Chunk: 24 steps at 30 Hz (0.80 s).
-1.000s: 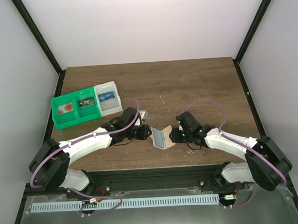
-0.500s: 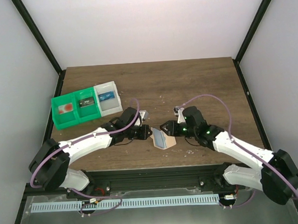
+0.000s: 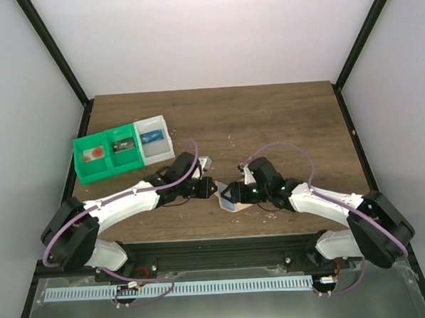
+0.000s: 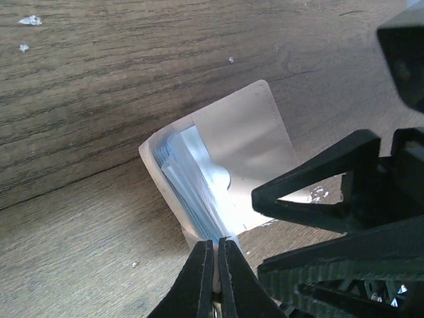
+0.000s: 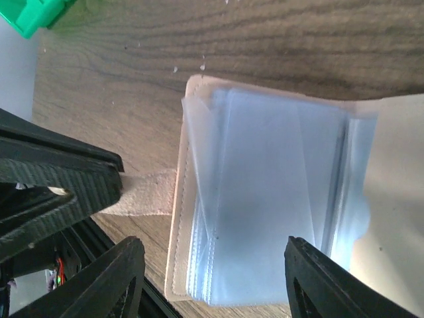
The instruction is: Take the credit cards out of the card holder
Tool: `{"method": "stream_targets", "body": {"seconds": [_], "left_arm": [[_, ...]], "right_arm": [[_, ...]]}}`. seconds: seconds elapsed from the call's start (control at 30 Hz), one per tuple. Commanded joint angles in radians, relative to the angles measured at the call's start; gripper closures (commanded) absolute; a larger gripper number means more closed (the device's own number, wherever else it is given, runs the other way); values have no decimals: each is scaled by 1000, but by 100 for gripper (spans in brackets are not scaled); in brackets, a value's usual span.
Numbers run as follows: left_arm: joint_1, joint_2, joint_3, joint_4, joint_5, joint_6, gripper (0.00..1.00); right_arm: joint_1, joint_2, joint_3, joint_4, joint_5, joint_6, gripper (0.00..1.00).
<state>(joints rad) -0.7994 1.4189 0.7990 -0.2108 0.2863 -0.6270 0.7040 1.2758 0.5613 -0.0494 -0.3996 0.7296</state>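
Top external: right fingers [image 3: 226, 194] nearer holder [image 3: 238, 207]

The top camera looks down from high behind the near edge of the table [image 3: 267, 113], far enough back to take in all of it. The left wrist camera sits close over the card holder [image 4: 245, 126], looking along its own left gripper [image 4: 216, 244] toward the right gripper [image 4: 258, 232]. The right wrist camera looks down on the holder from just as near, and all 3 views share the holder and the wood around it.
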Motion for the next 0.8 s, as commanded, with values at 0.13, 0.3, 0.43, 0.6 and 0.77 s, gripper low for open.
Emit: {"method": "stream_targets", "body": {"seconds": [0.13, 0.3, 0.43, 0.6, 0.77], "left_arm": [[-3, -34, -5, 28, 10, -10, 100], [-4, -39, -15, 28, 5, -10, 100], [-3, -41, -21, 31, 5, -10, 100], [-3, -44, -21, 32, 2, -7, 100], [-4, -47, -32, 33, -1, -11, 100]], "right_arm": [[28, 57, -11, 47, -13, 2, 40], [28, 90, -10, 42, -3, -1, 43], [29, 87, -14, 37, 13, 1, 51], [28, 77, -14, 21, 36, -2, 57], [29, 91, -10, 4, 63, -10, 58]]}}
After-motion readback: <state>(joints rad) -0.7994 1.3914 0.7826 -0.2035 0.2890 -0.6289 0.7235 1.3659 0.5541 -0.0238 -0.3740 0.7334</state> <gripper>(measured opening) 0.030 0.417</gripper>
